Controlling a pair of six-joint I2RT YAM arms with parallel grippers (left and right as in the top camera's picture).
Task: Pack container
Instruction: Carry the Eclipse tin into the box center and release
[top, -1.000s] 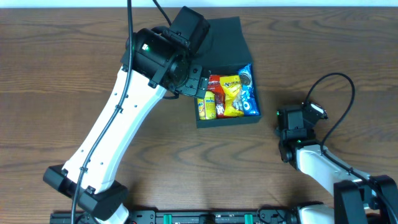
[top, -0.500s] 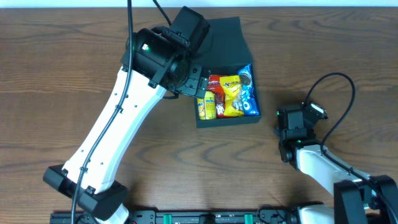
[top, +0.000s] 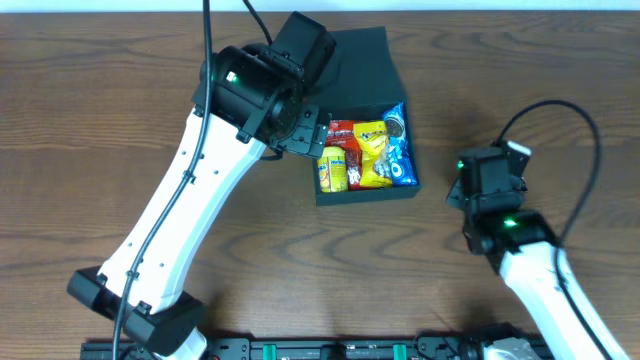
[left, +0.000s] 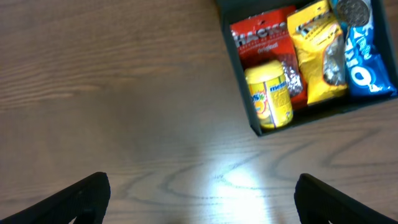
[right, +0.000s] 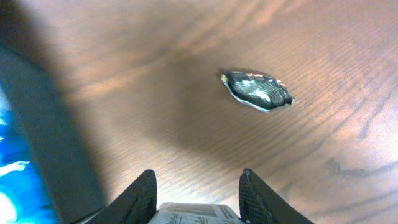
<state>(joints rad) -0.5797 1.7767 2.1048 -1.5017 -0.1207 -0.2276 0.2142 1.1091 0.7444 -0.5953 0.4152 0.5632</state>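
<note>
Container (top: 365, 193) looks nearly full, lid (top: 362, 55) open. One packet (right: 256, 91) lies near it; left gripper (left: 211, 199) gapes empty, right gripper (right: 199, 183) holds a packet.

The left arm (top: 200, 190) covers the container's (top: 366, 196) rear-left corner; a dark scrap (right: 256, 90) is unidentifiable.

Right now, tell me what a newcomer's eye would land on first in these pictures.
The bright snack packets, red, yellow and blue, stand out first. They are packed in the open dark container at the middle of the wooden table. Next comes the big white left arm at the container's left edge, its left gripper wide open above bare wood. In the right wrist view a small shiny crumpled scrap lies alone on the wood.
</note>
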